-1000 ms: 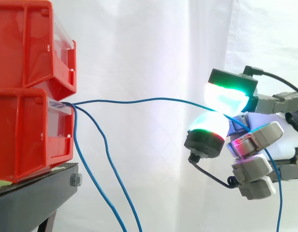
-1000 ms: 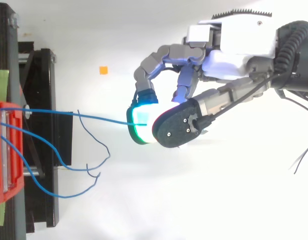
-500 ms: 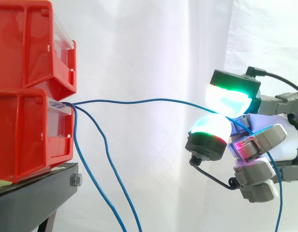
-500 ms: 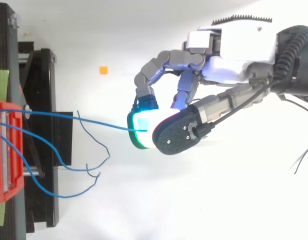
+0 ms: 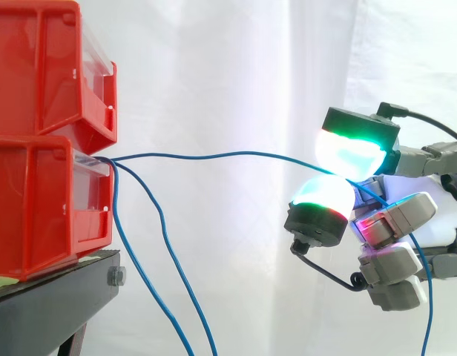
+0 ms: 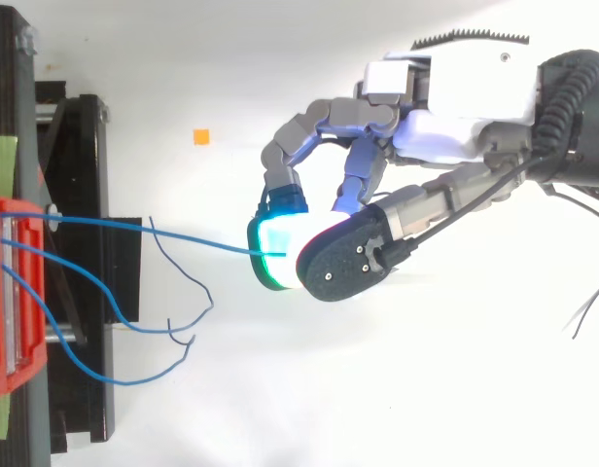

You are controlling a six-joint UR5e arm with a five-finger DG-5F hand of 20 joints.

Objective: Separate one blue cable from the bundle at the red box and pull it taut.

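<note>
Several thin blue cables come out of the lower red bin [image 5: 43, 208] at the left. One blue cable [image 5: 214, 156] runs nearly level to the right, slightly sagging, into my hand [image 5: 395, 215]. The hand is shut on it, with the cable pinched between two glowing green-white fingertips [image 5: 349, 152]. Behind the pinch the cable hangs down past the palm [image 5: 429, 297]. From above, the same cable [image 6: 134, 227] stretches from the bin [image 6: 13, 292] to the pinching pads [image 6: 275, 248]. The other blue cables [image 5: 165, 282] droop loosely below the bin.
A second red bin [image 5: 43, 70] sits stacked on the lower one, both on a black stand [image 5: 50, 297]. A white curtain hangs behind. A small orange marker [image 6: 200, 136] lies on the white floor.
Over the last second the hand shifted slightly right and away from the bin with the cable pinched; in the last half second nothing visibly moved.
</note>
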